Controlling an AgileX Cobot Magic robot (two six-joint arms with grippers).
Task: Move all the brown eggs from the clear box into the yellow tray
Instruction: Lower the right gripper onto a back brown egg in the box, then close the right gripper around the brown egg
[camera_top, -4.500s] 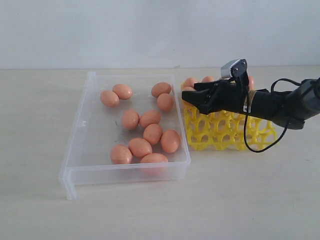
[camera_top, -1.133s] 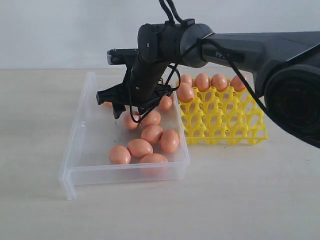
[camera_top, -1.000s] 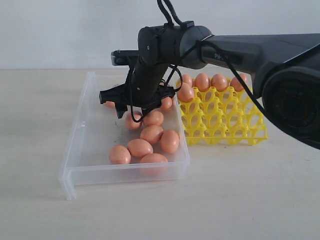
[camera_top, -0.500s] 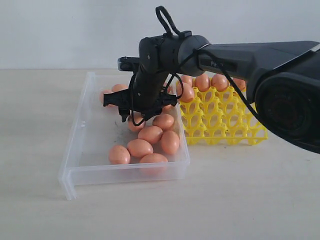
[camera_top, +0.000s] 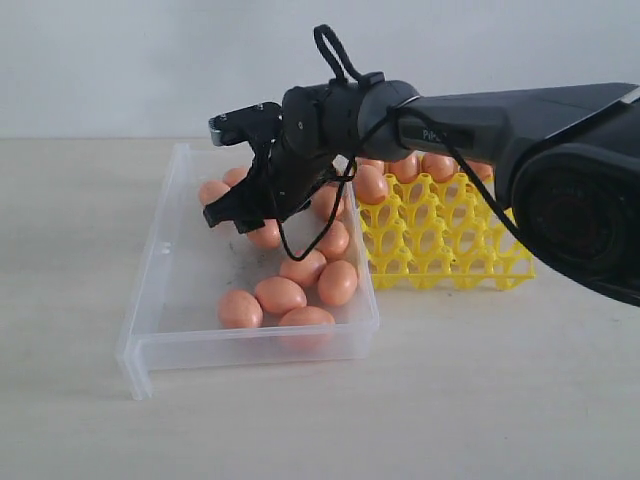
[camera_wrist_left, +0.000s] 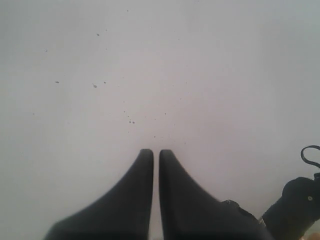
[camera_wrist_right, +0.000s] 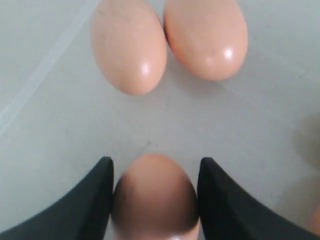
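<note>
Between the two dark fingers of the right gripper (camera_wrist_right: 156, 161) we see a gripped egg (camera_wrist_right: 155, 200), its flanks filling the gap, with a finger lying against each side. The jaws stand about an egg's width apart, closed on it. We cannot tell whether it is clear of the floor. Just ahead of the fingertips, two more of the brown eggs (camera_wrist_right: 129, 47) lie side by side and touching each other on the floor of the clear box (camera_top: 155, 255), apart from the gripped one. In the exterior view the gripper hangs tilted over the far half of the box. Below and in front of it, toward the near wall, a loose cluster of eggs (camera_top: 280, 295) rests on the floor. The yellow tray (camera_top: 450, 250) stands just beside the box, on the side from which the right arm reaches in, under the arm. Several eggs (camera_top: 438, 165) sit in the tray's far cups, behind the gripper. The left gripper (camera_wrist_left: 156, 152) faces a pale, blank surface. Its fingers are drawn together with only a sliver between them, holding nothing.
</note>
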